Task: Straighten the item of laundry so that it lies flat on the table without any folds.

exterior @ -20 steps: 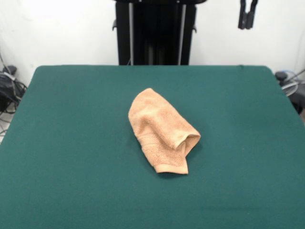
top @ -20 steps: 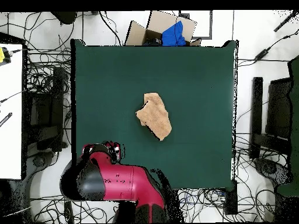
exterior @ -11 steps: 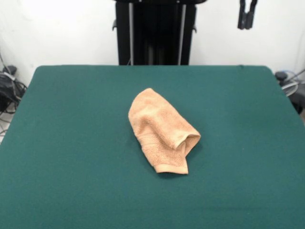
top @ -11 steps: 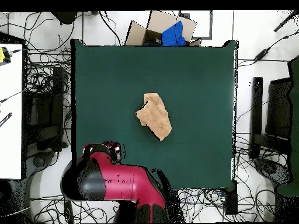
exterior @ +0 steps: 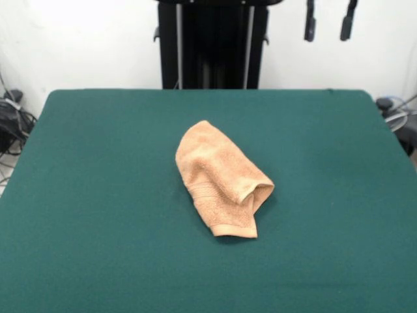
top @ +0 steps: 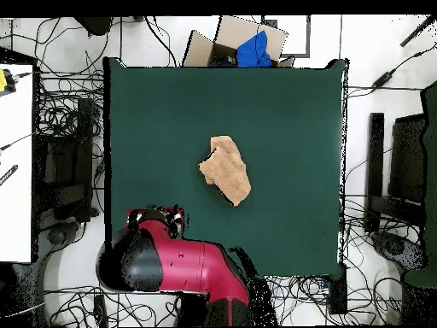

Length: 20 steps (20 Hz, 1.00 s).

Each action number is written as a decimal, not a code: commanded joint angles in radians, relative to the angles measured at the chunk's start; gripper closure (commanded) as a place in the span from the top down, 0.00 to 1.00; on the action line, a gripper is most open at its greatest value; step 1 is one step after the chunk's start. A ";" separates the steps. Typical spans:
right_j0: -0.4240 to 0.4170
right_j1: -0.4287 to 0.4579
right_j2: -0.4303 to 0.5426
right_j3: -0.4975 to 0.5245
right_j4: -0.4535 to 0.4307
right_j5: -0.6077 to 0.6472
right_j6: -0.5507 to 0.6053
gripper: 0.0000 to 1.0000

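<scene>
- The gripper [exterior: 328, 18] hangs high at the far right of the front view, above the surface [exterior: 98, 195] near its back right corner and well apart from the towel.
- Its two fingers [exterior: 310, 27] now stand clearly apart with open wall showing between them; a second ago, and half a second ago, they hung close together as one dark pair. So the gripper has opened.
- In the overhead view the red and black arm [top: 183, 269] reaches over the near-left corner of the surface and has shifted slightly since the earlier frames; from there the fingers themselves cannot be made out.
- The peach-orange hand towel [exterior: 221, 177] lies near the middle of the surface, exactly where it lay in the earlier frames, and untouched.
- It is folded over on itself into a rounded, tapering bundle: a woven border band and hem show at the end nearest the camera, and a looped fold stands up at its right side.
- My reading: the opening is preparation for a grasp, so the straightening proper has not begun. Every fold remains to be undone.
- The exposed hemmed end or the raised loop looks like the easiest place to pinch a single layer; taking two layers together would probably drag the bundle instead of spreading it.
</scene>
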 commanded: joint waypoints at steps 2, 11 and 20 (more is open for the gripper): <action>-0.012 0.019 0.048 0.081 0.034 0.088 0.162 1.00; -0.040 0.014 0.078 0.104 0.044 0.025 0.163 0.00; -0.017 0.015 0.049 0.076 0.026 0.106 0.155 0.00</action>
